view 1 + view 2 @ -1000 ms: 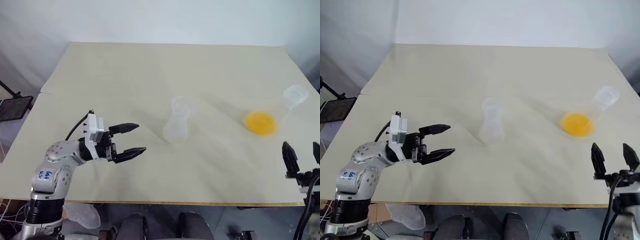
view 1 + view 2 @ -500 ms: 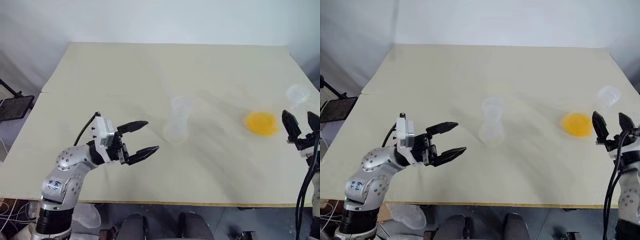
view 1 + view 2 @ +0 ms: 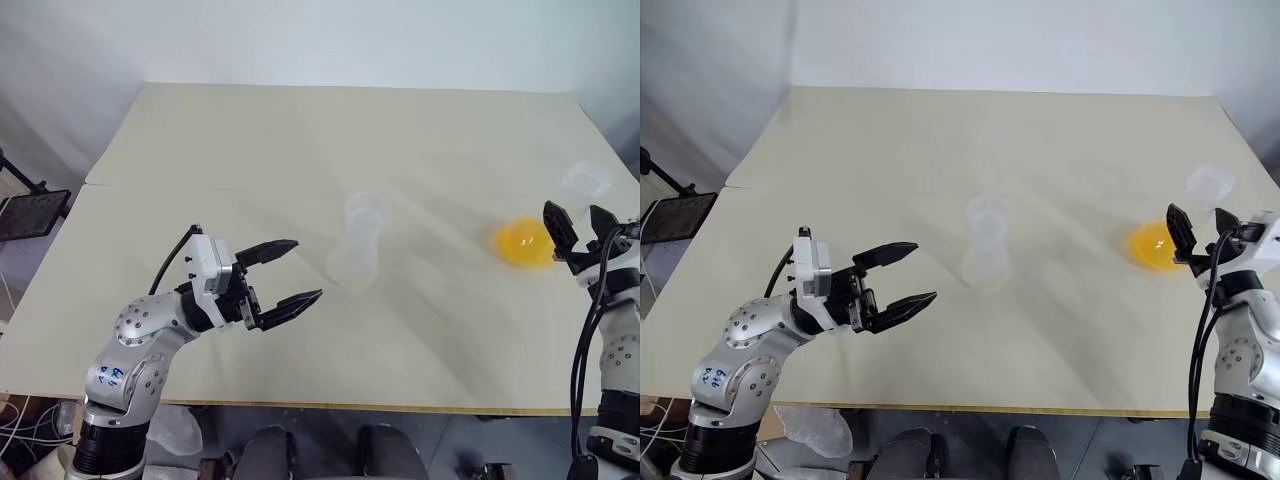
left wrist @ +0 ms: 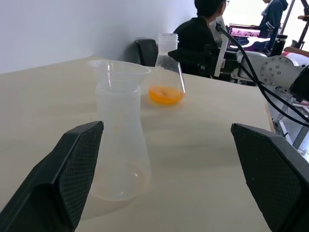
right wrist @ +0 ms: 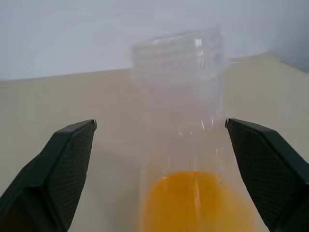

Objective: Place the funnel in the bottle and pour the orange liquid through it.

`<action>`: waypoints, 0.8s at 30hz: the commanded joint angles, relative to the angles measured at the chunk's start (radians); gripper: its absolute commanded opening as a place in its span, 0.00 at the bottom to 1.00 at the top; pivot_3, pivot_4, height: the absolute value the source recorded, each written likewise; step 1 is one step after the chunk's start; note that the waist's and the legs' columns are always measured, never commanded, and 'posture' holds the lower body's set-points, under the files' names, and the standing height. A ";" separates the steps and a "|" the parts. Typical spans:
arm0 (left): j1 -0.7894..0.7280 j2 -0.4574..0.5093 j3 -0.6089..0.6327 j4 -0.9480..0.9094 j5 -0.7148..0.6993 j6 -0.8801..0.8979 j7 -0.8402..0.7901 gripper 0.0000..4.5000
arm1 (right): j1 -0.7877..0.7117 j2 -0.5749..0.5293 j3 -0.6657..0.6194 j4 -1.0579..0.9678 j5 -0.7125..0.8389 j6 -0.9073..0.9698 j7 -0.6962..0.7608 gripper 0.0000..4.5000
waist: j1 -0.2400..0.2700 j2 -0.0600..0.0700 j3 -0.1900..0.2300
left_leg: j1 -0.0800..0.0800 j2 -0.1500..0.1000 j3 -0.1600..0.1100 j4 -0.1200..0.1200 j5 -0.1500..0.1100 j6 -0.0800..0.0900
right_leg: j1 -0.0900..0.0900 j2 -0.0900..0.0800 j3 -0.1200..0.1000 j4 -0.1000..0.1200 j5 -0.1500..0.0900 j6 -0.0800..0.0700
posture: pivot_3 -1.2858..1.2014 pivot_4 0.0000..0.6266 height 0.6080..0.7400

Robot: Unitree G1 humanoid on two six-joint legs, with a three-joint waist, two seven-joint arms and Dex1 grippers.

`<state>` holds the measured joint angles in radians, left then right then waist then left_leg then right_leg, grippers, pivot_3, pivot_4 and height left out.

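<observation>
Orange liquid point(image 5: 195, 200) sat in a clear flask point(image 5: 186, 96) right before the right gripper point(image 3: 577, 226), between its spread fingers, untouched.
Funnel point(image 4: 119, 72) rested in the bottle point(image 4: 120, 150) mid-table; left gripper point(image 3: 283, 272) hovered near it, released, empty.

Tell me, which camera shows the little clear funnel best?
The left wrist view: the small transparent funnel sits in the tall clear bottle's mouth, seen from the side. The head views look down, blending its rim with the bottle's.
</observation>
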<state>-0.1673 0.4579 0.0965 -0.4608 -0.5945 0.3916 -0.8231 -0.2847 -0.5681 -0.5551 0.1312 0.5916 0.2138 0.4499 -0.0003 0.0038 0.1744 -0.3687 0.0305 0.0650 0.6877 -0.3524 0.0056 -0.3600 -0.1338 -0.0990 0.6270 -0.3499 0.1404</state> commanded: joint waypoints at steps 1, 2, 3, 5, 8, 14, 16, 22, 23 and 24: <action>0.003 0.009 0.005 -0.043 -0.018 -0.023 -0.001 0.99 | 0.010 -0.004 -0.026 -0.028 -0.005 -0.026 -0.009 1.00 | 0.000 0.000 0.000 | 0.000 0.000 0.000 0.000 0.000 0.000 | 0.000 0.000 0.000 0.000 0.000 0.000 | 0.52 0.24 1.00; 0.002 0.010 0.006 -0.042 -0.019 -0.023 -0.001 0.99 | 0.019 -0.002 -0.033 -0.035 -0.004 -0.025 -0.013 1.00 | 0.000 0.000 0.000 | 0.000 0.000 0.000 0.000 0.000 0.000 | 0.000 0.000 0.000 0.000 0.000 0.000 | 0.52 0.24 1.00; 0.001 0.010 0.007 -0.040 -0.021 -0.023 -0.001 0.99 | 0.029 -0.001 -0.037 -0.043 -0.004 -0.023 -0.016 1.00 | 0.001 0.000 0.000 | 0.000 0.000 0.000 0.000 0.000 0.000 | 0.000 0.000 0.000 0.000 0.000 0.000 | 0.52 0.24 1.00; -0.004 0.010 0.006 -0.036 -0.022 -0.022 -0.001 0.99 | 0.042 0.000 -0.039 -0.050 -0.011 -0.030 -0.018 1.00 | 0.001 0.000 0.000 | 0.000 0.000 0.000 0.000 0.000 0.000 | 0.000 0.000 0.000 0.000 0.000 0.000 | 0.52 0.24 1.00; -0.011 0.009 -0.001 -0.030 -0.022 -0.023 -0.006 0.99 | 0.038 0.000 -0.034 -0.043 -0.018 -0.041 -0.024 1.00 | 0.000 0.000 0.000 | 0.000 0.000 0.000 0.000 0.000 0.000 | 0.000 0.000 0.000 0.000 0.000 0.000 | 0.52 0.24 1.00; -0.025 0.010 0.001 -0.021 -0.027 -0.021 -0.014 0.99 | 0.003 -0.013 -0.024 0.008 -0.050 -0.073 -0.031 1.00 | -0.001 0.000 0.000 | 0.000 0.000 0.000 0.000 0.000 0.000 | 0.000 0.000 0.000 0.000 0.000 0.000 | 0.52 0.24 1.00; -0.026 0.010 0.001 -0.023 -0.031 -0.018 -0.015 0.99 | -0.018 -0.019 -0.017 0.034 -0.065 -0.083 -0.033 1.00 | -0.001 0.000 0.000 | 0.000 0.000 0.000 0.000 0.000 0.000 | 0.000 0.000 0.000 -0.001 0.000 0.000 | 0.52 0.24 1.00; -0.024 0.007 -0.003 -0.033 -0.036 -0.013 -0.009 0.99 | -0.099 -0.042 0.000 0.128 -0.096 -0.098 -0.015 1.00 | 0.000 0.000 0.000 | 0.000 0.000 0.000 0.000 0.000 0.000 | 0.000 0.000 0.000 -0.001 0.000 0.000 | 0.52 0.24 1.00; -0.025 0.007 -0.004 -0.033 -0.037 -0.013 -0.008 0.99 | -0.113 -0.045 0.003 0.145 -0.102 -0.103 -0.011 1.00 | -0.001 0.000 0.000 | 0.000 0.000 0.000 0.000 0.000 0.000 | 0.000 0.000 0.000 -0.001 0.000 0.000 | 0.52 0.24 1.00; -0.027 0.007 -0.005 -0.034 -0.037 -0.012 -0.007 0.99 | -0.128 -0.047 0.005 0.164 -0.109 -0.107 -0.007 1.00 | -0.001 0.000 0.000 | 0.000 0.000 0.000 0.000 0.000 0.000 | 0.000 0.000 0.000 -0.001 0.000 0.000 | 0.52 0.24 1.00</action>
<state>-0.1855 0.4614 0.0937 -0.4602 -0.6075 0.3912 -0.8313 -0.3955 -0.5823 -0.5460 0.2926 0.4894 0.1337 0.4329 -0.0011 0.0041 0.1746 -0.3691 0.0306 0.0652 0.6877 -0.3523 0.0054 -0.3600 -0.1338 -0.0988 0.6260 -0.3499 0.1404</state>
